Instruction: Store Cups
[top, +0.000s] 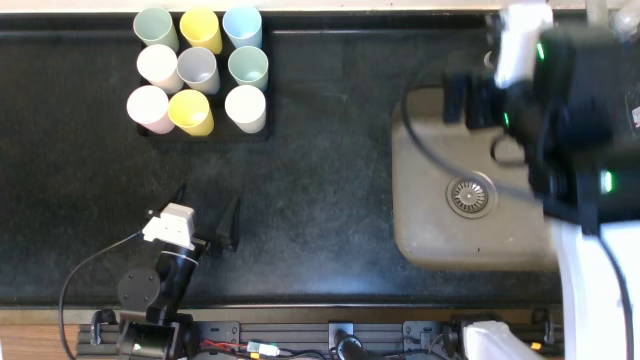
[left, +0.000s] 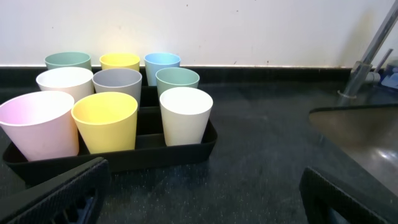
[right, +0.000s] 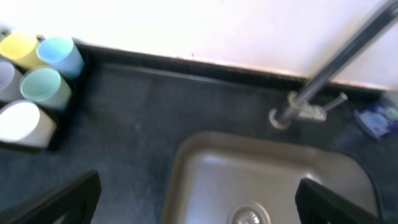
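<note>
- The cups (left: 106, 121) stand upright, mouths up, in three rows of three inside a black tray (left: 155, 155) at the back of the dark countertop (top: 320, 200), close to the wall. Each sits in its own compartment, which probably keeps them from tipping or sliding.
- Colours are mixed: pink, yellow and white in front, then white, grey and green, then green, yellow and blue at the back.
- The left gripper (top: 208, 205) sits low over the counter, well short of the tray and facing it. Its fingers are spread wide with nothing between them, so it looks ready to approach a cup rather than carrying one.
- The right gripper (right: 199, 208) hangs high above the sink (top: 420, 200), near the faucet (right: 336, 62). Its fingers are also wide apart and empty, and it is well away from the tray.
- With every compartment filled, I judge the storing is at or near its end.
- No label, brand or writing is legible on the cups or the tray.
</note>
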